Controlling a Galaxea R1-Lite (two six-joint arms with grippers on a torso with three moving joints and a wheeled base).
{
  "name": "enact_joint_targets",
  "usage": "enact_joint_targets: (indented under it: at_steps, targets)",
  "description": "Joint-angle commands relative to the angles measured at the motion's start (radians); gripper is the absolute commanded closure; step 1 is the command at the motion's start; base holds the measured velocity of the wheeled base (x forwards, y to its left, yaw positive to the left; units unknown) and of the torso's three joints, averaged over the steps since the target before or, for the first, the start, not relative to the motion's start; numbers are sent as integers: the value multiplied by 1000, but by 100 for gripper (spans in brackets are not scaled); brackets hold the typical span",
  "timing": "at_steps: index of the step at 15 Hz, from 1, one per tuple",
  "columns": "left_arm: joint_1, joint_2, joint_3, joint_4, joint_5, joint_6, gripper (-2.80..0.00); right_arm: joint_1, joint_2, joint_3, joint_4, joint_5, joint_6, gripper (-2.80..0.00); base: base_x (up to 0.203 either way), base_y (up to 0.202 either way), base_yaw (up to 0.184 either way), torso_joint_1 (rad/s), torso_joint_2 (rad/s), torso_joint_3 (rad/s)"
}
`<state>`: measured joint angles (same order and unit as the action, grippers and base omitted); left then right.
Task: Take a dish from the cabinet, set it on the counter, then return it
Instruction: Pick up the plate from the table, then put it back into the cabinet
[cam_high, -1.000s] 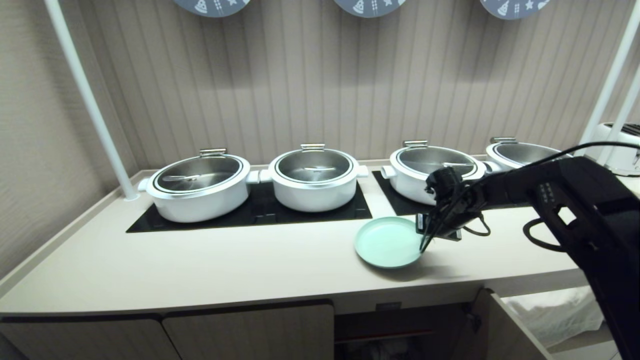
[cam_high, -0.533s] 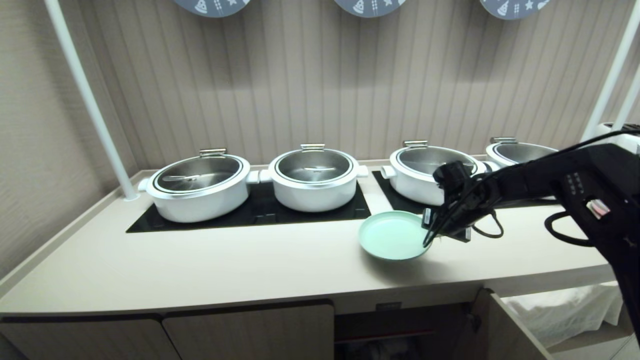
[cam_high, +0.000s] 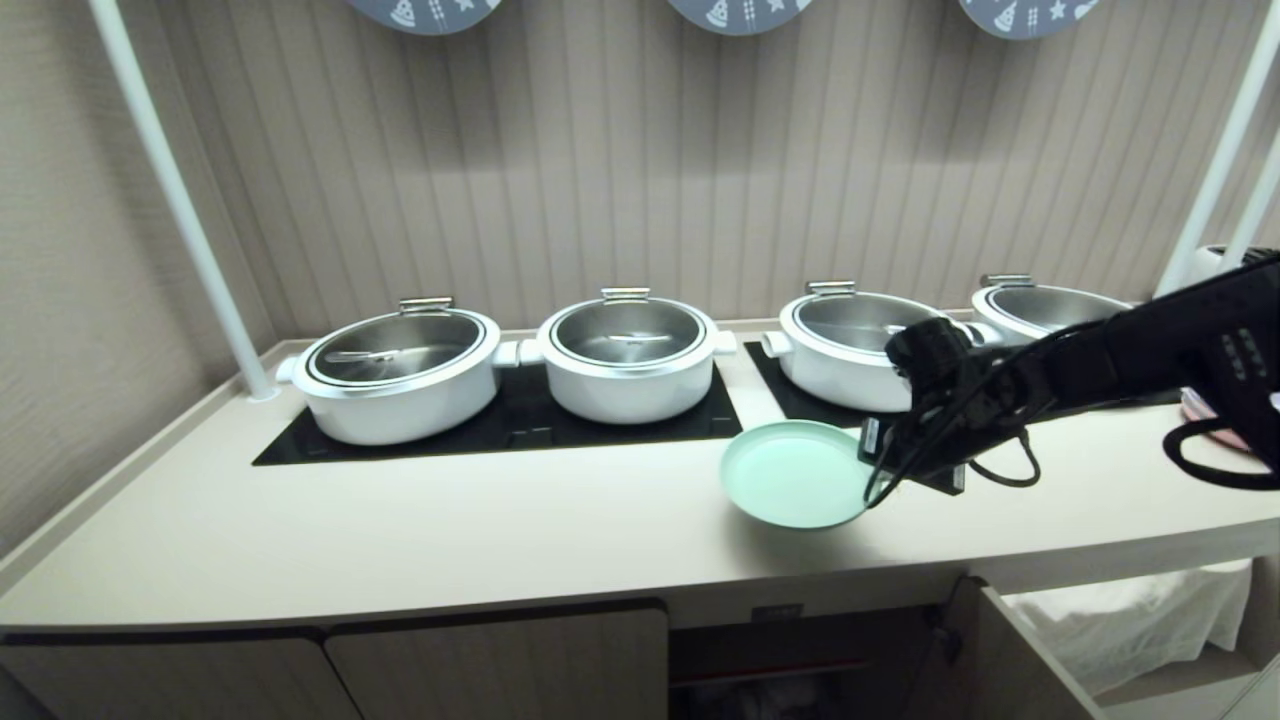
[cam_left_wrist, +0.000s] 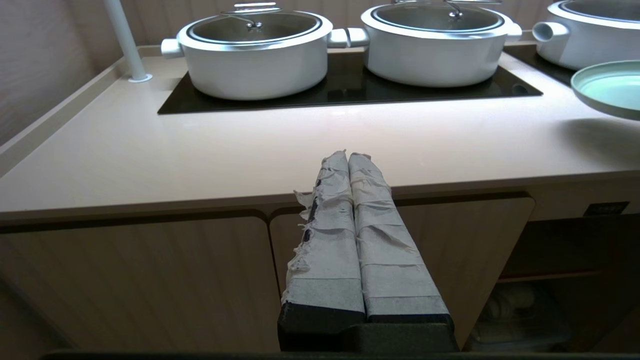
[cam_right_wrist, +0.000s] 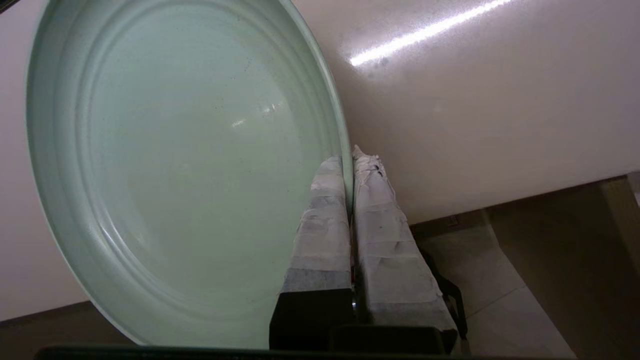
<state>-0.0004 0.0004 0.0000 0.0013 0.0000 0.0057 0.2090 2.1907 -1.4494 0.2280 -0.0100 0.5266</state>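
Right wrist view: right gripper (cam_right_wrist: 350, 155) fingers pinch only the dish (cam_right_wrist: 175, 165) rim, dish lifted above the desk (cam_high: 400, 540). Risk: thin edge-grip lets the glossy dish pivot or slip. Left gripper (cam_left_wrist: 348, 156) parked, fingers pressed together.

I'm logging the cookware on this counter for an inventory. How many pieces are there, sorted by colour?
White pots: 4
Mint-green dish: 1, pinched at its rim by the right claw just above the counter
Total: 5
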Motion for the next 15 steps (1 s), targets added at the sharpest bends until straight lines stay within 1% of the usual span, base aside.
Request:
enact_joint_targets:
  at_steps: [1,8,11,13,15]
  targets:
    - [-1,0,0,0,0,0,0,4,-86,66,-2,0,3,0,0,0,0,0,0,0]
    - [-1,0,0,0,0,0,0,18,-319,315,-6,1,3,0,0,0,0,0,0,0]
    - [0,0,0,0,0,0,0,15,-393,400,-7,2,2,0,0,0,0,0,0,0]
    - [0,0,0,0,0,0,0,16,-447,458,-17,3,-1,0,0,0,0,0,0,0]
    - [-1,0,0,0,0,0,0,24,-499,545,-47,3,-8,0,0,0,0,0,0,0]
